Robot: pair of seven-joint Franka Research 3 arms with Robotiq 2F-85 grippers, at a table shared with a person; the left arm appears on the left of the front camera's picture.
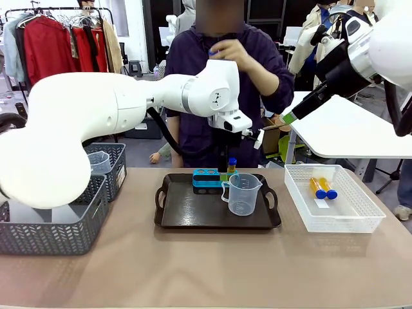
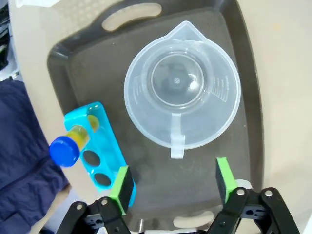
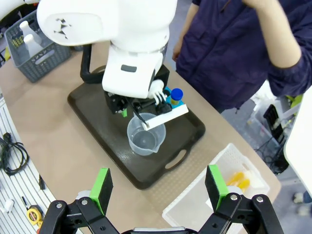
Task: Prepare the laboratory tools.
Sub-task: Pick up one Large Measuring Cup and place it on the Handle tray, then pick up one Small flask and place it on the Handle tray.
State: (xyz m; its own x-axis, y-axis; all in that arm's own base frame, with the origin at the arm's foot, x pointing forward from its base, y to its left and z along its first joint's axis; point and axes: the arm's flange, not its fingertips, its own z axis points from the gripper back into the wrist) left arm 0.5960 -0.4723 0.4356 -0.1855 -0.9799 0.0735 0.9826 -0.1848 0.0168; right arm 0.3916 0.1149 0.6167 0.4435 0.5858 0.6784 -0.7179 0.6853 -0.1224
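Smooth beige desk (image 1: 193, 270) carries a dark rectangular tray (image 1: 193, 209). On it stand a clear plastic beaker (image 1: 243, 193) and a blue rack (image 1: 205, 182) holding one amber, blue-capped tube (image 2: 66, 150). The left hand (image 2: 172, 173) hangs above, spread wide and empty. The right hand (image 3: 158, 183) is likewise spread.

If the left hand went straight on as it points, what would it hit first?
Probably the dark tray, beside the handle of the clear beaker; depth is unclear, so the handle could come first.

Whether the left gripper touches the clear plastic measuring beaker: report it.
Apart. In the left wrist view, the left gripper stands open, dark tray showing between each pad and the clear beaker.
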